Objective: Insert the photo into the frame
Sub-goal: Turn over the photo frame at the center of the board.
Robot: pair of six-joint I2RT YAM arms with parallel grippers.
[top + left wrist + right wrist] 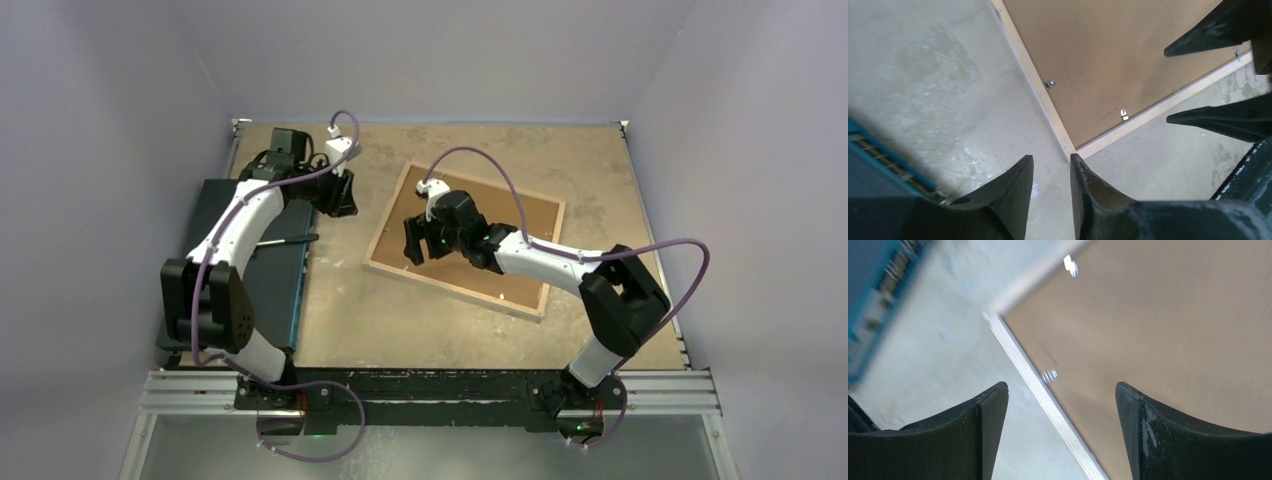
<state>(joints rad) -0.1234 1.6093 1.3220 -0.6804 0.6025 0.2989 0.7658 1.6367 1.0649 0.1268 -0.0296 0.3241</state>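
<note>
One table (400,330) holds everything. One frame (450,280) lies flat in the middle, a bit to the right, with its brown back facing up. Its long side runs left to right, and the right end slants nearer. One large thing, dark with a blue edge, lies flat at the left, its long side running near to far.

There are two grippers. The left gripper (1052,157) is by a corner of the frame, its fingers only a little apart, holding nothing. The right gripper (1062,385) is over the frame's left end, its fingers spread wide, holding nothing.

Three tiny metal clips (1123,114) show on the frame's back.
</note>
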